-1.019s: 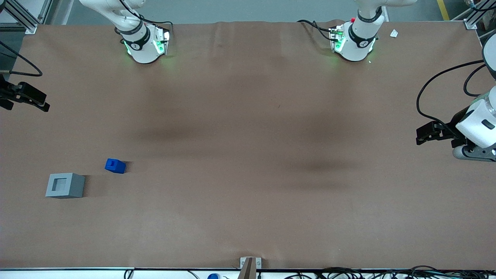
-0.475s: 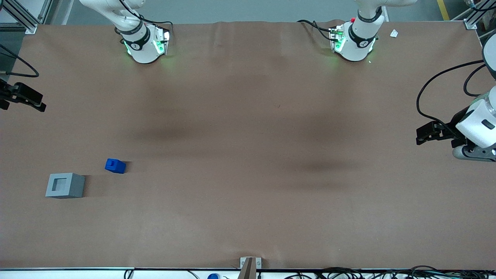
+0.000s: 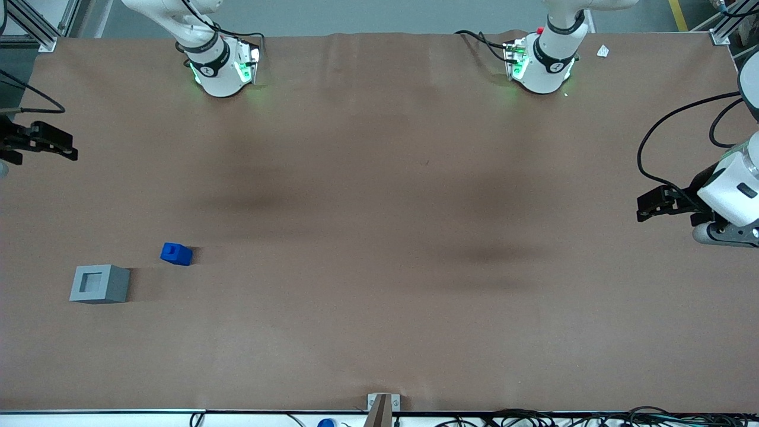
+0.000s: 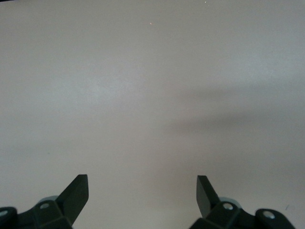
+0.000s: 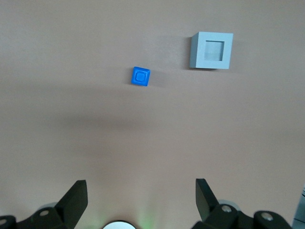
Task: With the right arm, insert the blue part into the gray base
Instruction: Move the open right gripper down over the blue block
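The blue part (image 3: 176, 254) (image 5: 140, 76) lies on the brown table, its stubbed face turned up. The gray base (image 3: 99, 284) (image 5: 211, 50) stands beside it, a little nearer the front camera, with its square recess facing up. A bare gap separates the two. My right arm's gripper (image 3: 70, 152) (image 5: 141, 183) hangs above the table at the working arm's end, farther from the front camera than both blocks. It is open, with nothing between its fingers (image 5: 76, 195).
The two arm bases (image 3: 216, 65) (image 3: 542, 65) stand at the table's back edge. A metal bracket (image 3: 382, 406) and cables sit at the front edge. A white scrap (image 3: 603, 51) lies near the parked arm's base.
My gripper has shifted slightly away from the front camera and levelled out. Both blocks stay where they were.
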Controlling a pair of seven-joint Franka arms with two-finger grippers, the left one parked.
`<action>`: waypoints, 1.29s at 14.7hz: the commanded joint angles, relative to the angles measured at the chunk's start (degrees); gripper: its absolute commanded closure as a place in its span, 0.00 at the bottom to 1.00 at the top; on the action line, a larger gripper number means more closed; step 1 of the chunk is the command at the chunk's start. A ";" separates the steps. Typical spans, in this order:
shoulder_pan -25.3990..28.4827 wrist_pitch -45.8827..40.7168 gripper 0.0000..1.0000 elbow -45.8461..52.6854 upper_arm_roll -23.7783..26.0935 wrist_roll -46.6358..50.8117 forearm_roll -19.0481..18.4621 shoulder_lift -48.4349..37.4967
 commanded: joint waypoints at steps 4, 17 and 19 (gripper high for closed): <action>-1.55 15.46 0.00 -9.26 0.40 6.64 1.55 4.09; -2.60 49.67 0.00 -25.54 0.49 8.23 8.31 17.01; -2.26 54.50 0.00 -28.35 0.58 8.23 10.50 18.07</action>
